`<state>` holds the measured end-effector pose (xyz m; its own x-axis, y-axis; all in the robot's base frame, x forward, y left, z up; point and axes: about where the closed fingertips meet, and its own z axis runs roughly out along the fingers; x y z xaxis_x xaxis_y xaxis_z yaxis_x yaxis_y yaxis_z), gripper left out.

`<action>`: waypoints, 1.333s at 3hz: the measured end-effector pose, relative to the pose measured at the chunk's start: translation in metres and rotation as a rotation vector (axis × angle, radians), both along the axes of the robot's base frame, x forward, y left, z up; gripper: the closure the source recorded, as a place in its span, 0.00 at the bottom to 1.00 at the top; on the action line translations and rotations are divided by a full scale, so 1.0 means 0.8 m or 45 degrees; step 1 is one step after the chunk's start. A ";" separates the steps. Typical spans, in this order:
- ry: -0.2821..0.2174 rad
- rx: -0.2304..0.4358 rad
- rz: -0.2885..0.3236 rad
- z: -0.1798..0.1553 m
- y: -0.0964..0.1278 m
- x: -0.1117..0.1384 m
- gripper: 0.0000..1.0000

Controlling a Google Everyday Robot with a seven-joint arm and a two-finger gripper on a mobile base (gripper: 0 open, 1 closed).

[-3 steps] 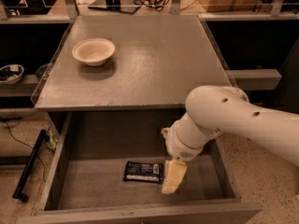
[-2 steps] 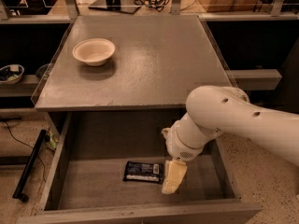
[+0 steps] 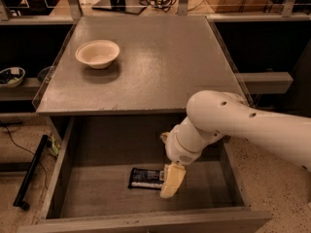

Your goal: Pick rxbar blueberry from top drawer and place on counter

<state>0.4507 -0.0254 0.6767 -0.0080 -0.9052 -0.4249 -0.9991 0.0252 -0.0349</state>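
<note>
Camera view, the only one. Rxbar blueberry (image 3: 146, 177): small flat rectangular bar in a dark navy-black wrapper that looks slightly glossy, with pale text and a light strip along its near edge. It lies flat on the floor of the top drawer (image 3: 92, 195), about mid-width and toward the front, long side parallel to the front panel.

Top drawer: pulled out, wide shallow grey wooden box with a plain matte floor, straight side walls and a scuffed front panel at the bottom of the frame.

Pincer (image 3: 173, 180): pale cream, blocky and plastic-looking, pointing down inside the drawer at the bar's right end and overlapping it in this view. Cannot tell how far open it is, or whether it has hold of the bar. Behind it sits a round white wrist joint, and a thick smooth white arm (image 3: 243, 123) with small holes comes in from the right.

Desk (image 3: 165, 67): large square grey matte top above the drawer, worn and streaky, with chipped edges. A bowl (image 3: 97, 53) sits on its back-left part: round, shallow, off-white, well apart from the bar.

Speckled floor (image 3: 274, 178) to the right of the drawer. A black rod (image 3: 30, 171) lies on the floor at left.
</note>
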 end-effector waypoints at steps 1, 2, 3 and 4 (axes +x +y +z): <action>0.006 0.003 0.001 -0.003 0.001 -0.001 0.00; 0.028 0.025 0.004 -0.016 0.008 0.001 0.00; 0.066 0.063 0.000 -0.045 0.020 0.006 0.00; 0.061 0.032 -0.010 -0.071 0.032 0.001 0.00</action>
